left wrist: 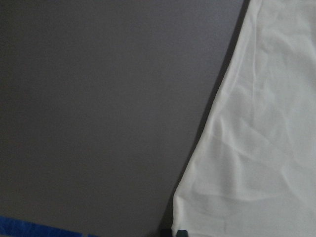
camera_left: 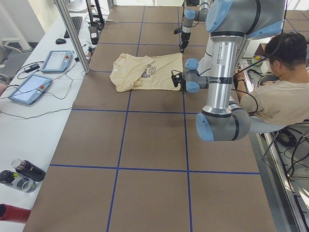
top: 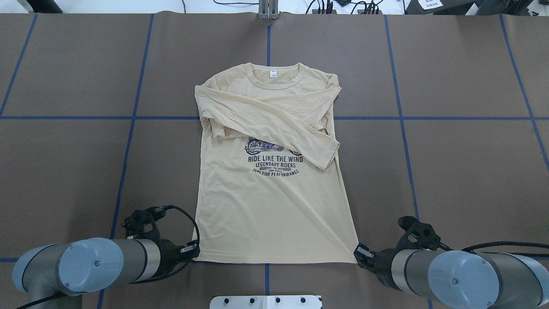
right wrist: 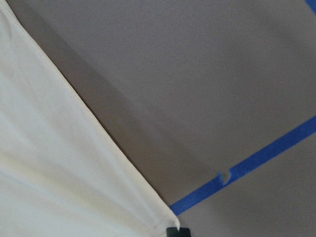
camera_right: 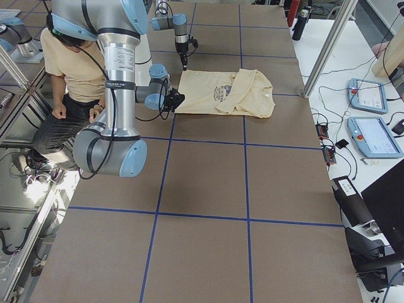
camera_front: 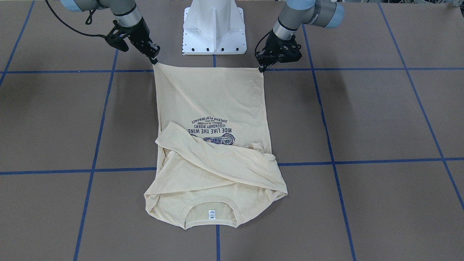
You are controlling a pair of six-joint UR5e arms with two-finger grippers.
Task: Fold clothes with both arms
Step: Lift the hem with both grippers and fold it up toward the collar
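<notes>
**Item:** shirt point(top: 270, 206), pale cream, long-sleeved, one piece.

**Location:** flat on the table point(top: 450, 171), at centre, face up.

**Orientation:** in the overhead view the long axis runs 12 to 6 o'clock. The collar point(top: 274, 86) is at 12, far from the robot, and the hem point(top: 270, 259) is at 6, nearest it. The navy print point(top: 276, 165) reads upright from the robot's side.

**Condition:** both sleeves are laid in over the chest. The upper sleeve point(top: 279, 128) slants from about 10 towards 4 o'clock and partly covers the print.

**Left end effector** point(top: 193, 252): at the hem corner at 7 o'clock. The jaws are closed to a narrow pinch on that corner of the shirt.

**Right end effector** point(top: 359, 253): at the hem corner at 5 o'clock, likewise closed on the cloth. Creases run into its tip in the wrist view. The hem edge lies straight and taut between the two.

**Step in hand (judged):** the sleeves are in and both hem corners are gripped, ready for the bottom-to-top fold.

**Next move calls for (judged):** lift both corners together and level. Carry them towards 12 o'clock at matched speed and spacing. Lay the hem near the collar without dragging the sleeves askew.
</notes>
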